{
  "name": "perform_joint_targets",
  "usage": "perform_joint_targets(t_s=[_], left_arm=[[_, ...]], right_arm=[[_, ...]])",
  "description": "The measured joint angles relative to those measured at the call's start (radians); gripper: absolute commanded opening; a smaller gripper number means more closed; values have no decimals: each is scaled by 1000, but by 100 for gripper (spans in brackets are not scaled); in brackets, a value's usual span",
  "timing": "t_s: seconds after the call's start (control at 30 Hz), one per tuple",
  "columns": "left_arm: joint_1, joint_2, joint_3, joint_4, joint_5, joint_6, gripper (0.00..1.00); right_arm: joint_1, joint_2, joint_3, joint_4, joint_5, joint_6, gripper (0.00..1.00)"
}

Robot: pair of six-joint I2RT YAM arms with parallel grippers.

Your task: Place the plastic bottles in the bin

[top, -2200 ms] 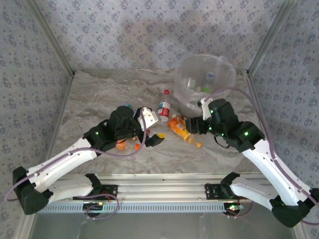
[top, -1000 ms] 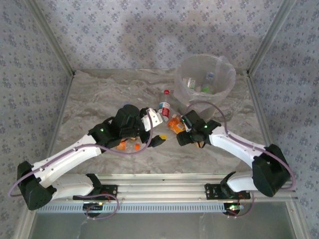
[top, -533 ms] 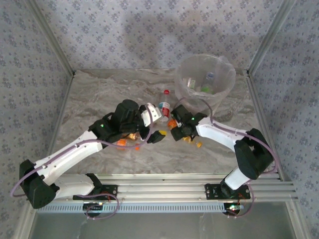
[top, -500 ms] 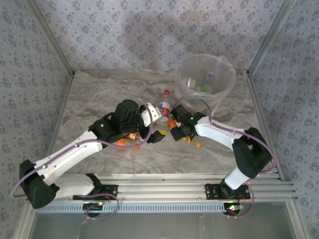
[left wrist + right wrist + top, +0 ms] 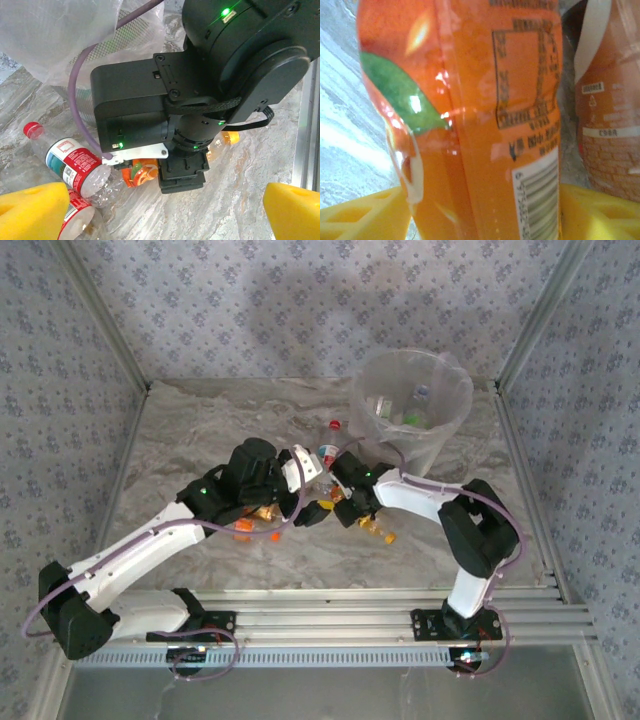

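With right gripper (image 5: 485, 212), straddles an orange bottle (image 5: 485, 100), jaws about halfway in and yellow pads (image 5: 360, 215) at its two sides. Has no grip yet; cannot tell whether the bottle is off the table (image 5: 200, 440). Sits low over the heap in mid table, just beside a second bottle (image 5: 605, 115) with a darker orange label.

With left gripper (image 5: 165, 215), holds nothing. Gapes fully wide, hovering just to the left of the right one and above two red bottles (image 5: 75, 162) lying on the marble.

Judged as the pick step: grasp not yet made, jaws about to close. Leaves several bottles on the table near the foot of the bin (image 5: 465, 390). Shows a few already inside it, at the far right, close behind the heap.

Next, calls for closing the jaws on the bottle, then a straight lift clear of the neighbours, then a swing back and over the rim before letting go. Needs height enough to clear the rim and the loose liner (image 5: 60, 35). Also needs care with the left gripper so near: best held back, or sent down onto a red bottle only once the right arm is away. Risks a squeeze-out, thin plastic being slippery.
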State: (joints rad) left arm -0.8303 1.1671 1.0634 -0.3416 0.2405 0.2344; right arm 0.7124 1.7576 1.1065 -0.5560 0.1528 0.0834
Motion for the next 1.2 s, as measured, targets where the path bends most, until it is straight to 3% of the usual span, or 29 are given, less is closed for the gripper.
perform_joint_targets(t_s=[0.23,0.5,0.77,1.2], left_arm=[[0,0,0,0,3,-8,100],[0,-3,0,1,-2,-11,100],[12,-83,-18,47,-27,-27,100],[17,-127,-48,92,-47,-44,100]], right_arm=[[7,37,26,3,-11,-11,63],[29,15,33,-2,-20,-5,55],[33,-196,53,-9,-79,37,53],[-16,-433,252,-13,-194,86,52]])
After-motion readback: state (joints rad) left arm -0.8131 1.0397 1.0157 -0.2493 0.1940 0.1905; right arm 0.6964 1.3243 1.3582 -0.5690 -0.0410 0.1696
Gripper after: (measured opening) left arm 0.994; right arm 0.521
